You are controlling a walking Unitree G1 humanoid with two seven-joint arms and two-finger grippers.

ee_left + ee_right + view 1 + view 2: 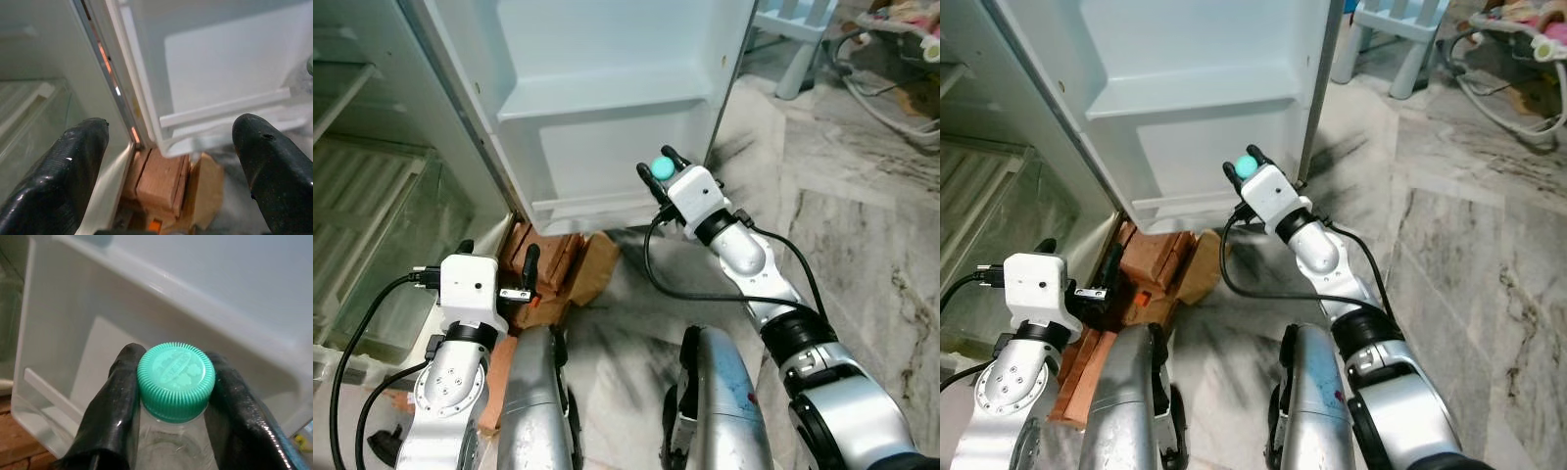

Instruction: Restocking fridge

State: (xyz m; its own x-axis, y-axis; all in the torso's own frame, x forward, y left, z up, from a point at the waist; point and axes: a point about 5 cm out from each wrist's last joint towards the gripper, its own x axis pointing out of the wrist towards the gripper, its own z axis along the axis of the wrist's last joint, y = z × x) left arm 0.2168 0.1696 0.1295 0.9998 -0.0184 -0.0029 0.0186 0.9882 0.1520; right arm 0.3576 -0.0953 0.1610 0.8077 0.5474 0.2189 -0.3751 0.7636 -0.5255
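The right end effector (663, 168) grips a clear bottle (171, 445) by the neck, its two black fingers (105, 416) pressed against opposite sides just under the teal ribbed cap (176, 379). The bottle's long axis is upright, across the fingers, with the cap pointing up; the clear body hangs down below the fingers. In the head views only the cap (661, 167) can be made out, as a teal dot at the fingertips.

Just beyond the cap is the inside of the door. The lowest door shelf (607, 211), a clear bin with a white rail across its front, sits a little below and ahead of the right end effector; a second moulded shelf (607, 103) lies higher up, above the fingertips. The bottle is held in the air, close to the door lining but not touching it as far as can be told.

The left end effector (499, 269) is open, its two fingers (63, 171) spread wide with nothing between them. Ahead of it, between the fingertips, stands the hinge edge of the door, and beneath that a stack of red bricks (159, 178) on the marble floor (862, 225), under the fridge corner. To its outer side is the fridge interior with a glass shelf (382, 245).
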